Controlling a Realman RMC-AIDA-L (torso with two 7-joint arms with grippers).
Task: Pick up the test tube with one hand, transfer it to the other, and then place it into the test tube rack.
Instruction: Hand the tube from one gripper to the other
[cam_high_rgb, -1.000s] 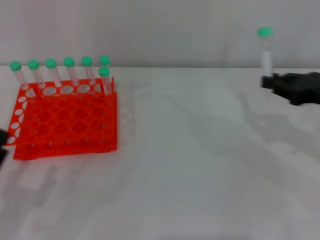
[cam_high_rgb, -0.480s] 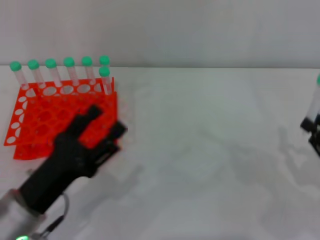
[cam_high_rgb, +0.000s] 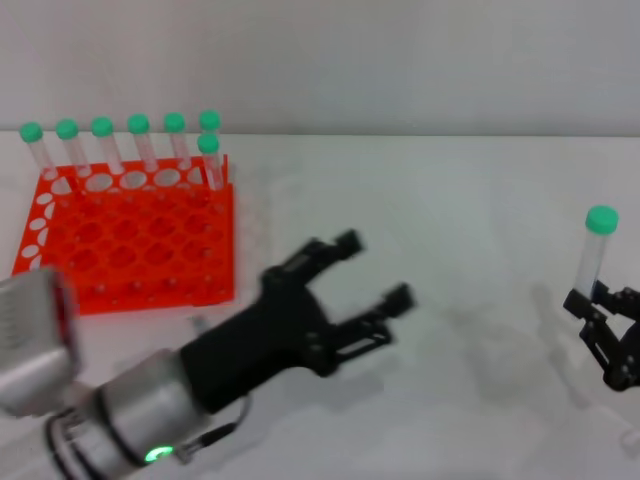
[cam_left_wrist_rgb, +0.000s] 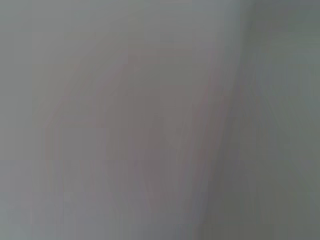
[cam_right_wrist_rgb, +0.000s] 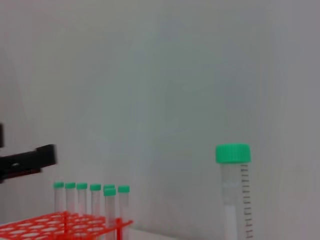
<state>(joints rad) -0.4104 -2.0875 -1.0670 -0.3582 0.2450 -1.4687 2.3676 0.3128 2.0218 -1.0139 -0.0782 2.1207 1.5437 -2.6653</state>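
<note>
My right gripper (cam_high_rgb: 594, 306) is at the table's right edge, shut on the test tube (cam_high_rgb: 592, 256). The tube stands upright with its green cap on top and also shows in the right wrist view (cam_right_wrist_rgb: 234, 200). My left gripper (cam_high_rgb: 375, 270), black and on the green-lit arm, is open and empty over the middle of the table. It points toward the tube, a good gap to its left. One of its fingers (cam_right_wrist_rgb: 27, 160) shows in the right wrist view. The orange-red test tube rack (cam_high_rgb: 130, 240) sits at the far left. The left wrist view shows only blank grey.
Several green-capped tubes (cam_high_rgb: 137, 140) stand in the rack's back rows; they also show in the right wrist view (cam_right_wrist_rgb: 95, 200). The white table (cam_high_rgb: 450, 200) runs back to a pale wall.
My left arm has swung in from the lower left, past the rack's front, toward the table's middle. My right gripper has lowered the tube and now holds it a little in from the right edge.
</note>
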